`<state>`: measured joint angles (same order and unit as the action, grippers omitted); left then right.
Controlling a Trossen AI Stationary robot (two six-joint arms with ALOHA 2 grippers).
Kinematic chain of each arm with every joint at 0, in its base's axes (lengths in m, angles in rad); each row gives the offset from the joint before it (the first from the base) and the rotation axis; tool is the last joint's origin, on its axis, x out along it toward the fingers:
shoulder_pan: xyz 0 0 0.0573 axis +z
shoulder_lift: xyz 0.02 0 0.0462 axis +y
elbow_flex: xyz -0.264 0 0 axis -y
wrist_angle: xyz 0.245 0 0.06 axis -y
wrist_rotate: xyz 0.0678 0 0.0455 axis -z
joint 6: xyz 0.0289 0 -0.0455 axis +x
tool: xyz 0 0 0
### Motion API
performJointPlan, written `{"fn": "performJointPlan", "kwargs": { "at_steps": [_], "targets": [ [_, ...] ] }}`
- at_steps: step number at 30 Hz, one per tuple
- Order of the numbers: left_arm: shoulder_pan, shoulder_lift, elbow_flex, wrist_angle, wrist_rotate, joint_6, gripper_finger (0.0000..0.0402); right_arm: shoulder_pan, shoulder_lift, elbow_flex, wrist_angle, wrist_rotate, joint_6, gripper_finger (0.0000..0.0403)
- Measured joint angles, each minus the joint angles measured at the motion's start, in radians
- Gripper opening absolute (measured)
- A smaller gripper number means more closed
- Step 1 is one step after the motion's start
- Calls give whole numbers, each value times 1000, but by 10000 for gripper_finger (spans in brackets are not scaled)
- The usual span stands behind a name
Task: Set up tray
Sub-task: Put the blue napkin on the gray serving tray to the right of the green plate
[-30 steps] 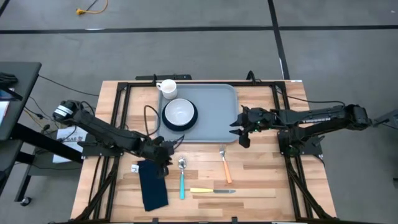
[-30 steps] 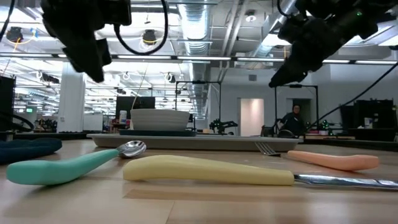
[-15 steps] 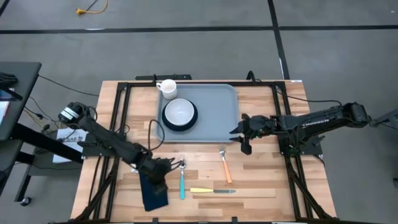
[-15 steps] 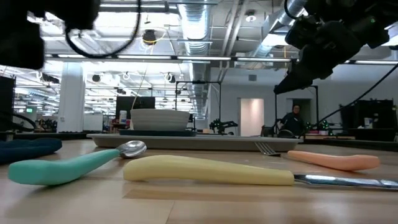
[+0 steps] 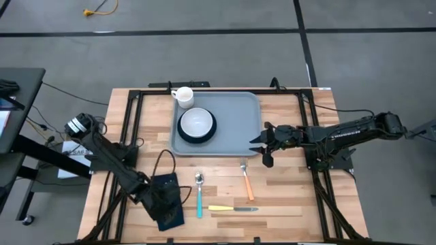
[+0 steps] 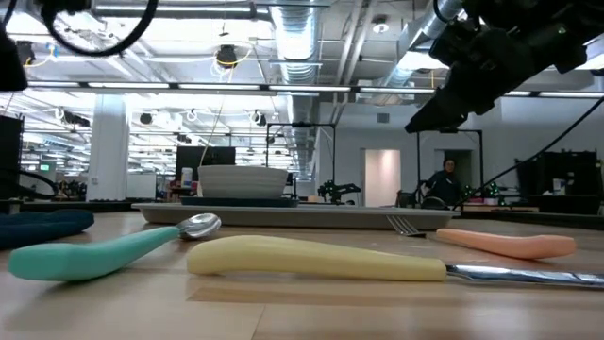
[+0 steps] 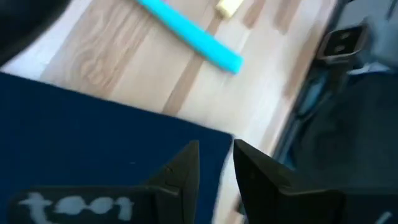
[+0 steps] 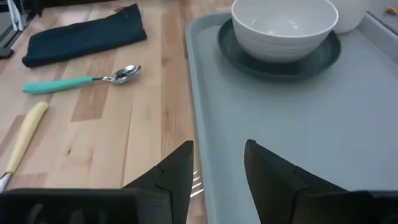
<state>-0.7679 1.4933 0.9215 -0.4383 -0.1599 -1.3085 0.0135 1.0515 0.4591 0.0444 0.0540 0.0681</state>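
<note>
Tray (image 5: 231,126): lain at 9 o'clock of right hand (image 5: 262,144), rim below its parted, empty fingers.
Left hand (image 5: 165,203): poised over napkin (image 5: 168,216), slightly parted, empty.

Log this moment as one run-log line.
left end effector: open, over napkin | right end effector: open, empty, at tray corner | on tray: bowl, mug | spoon, fork, knife: off tray

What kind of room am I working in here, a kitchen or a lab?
Most likely a large open lab or workshop, not a kitchen: exposed ceiling ducts and strip lights, equipment racks beyond the wooden table, and a bare grey floor marked with dark tape lines.
</note>
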Motion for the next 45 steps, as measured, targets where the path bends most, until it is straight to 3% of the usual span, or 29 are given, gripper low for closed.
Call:
{"fn": "performJointPlan", "kwargs": {
  "at_steps": [7, 10, 24, 30, 45],
  "targets": [
    [-5, 189, -1, 67, 211, 30, 87, -32, 0, 0, -1, 0, 0, 133],
    [-6, 248, 4, 103, 244, 74, 87, -48, 0, 0, 1, 0, 1, 134],
    [-37, 277, 166, -34, 215, 94, 86, -69, 0, 0, 6, -1, 1, 134],
    [-37, 277, 169, 38, 188, 83, 86, -69, 0, 0, 6, -1, 2, 134],
    [-35, 277, 167, -14, 210, 60, 86, -69, 0, 0, 6, -2, 2, 134]
  ]
}}
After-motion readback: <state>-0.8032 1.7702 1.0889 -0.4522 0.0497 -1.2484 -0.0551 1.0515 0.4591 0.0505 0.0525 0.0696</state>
